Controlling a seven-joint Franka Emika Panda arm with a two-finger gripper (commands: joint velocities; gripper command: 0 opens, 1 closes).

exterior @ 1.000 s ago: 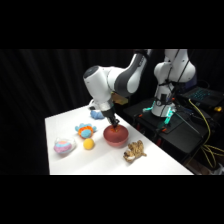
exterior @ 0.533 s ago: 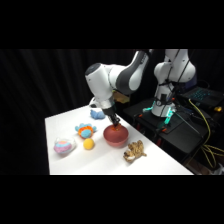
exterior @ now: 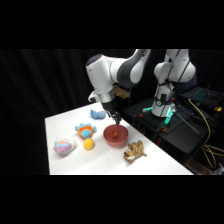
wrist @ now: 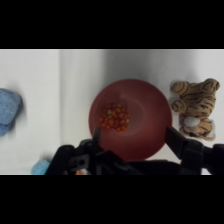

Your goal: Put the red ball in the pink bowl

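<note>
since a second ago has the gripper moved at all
Yes. In the side view the gripper has risen a little above the pink bowl, which has stayed put; the red ball lies inside it.

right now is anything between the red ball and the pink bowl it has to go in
Nothing visible does: the red ball already lies inside the pink bowl, with the claw open above it. The tiger plush sits beside the bowl, outside it.

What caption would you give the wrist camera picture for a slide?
Red ball lying inside the pink bowl, open gripper above it, toy tiger beside the bowl.
</note>
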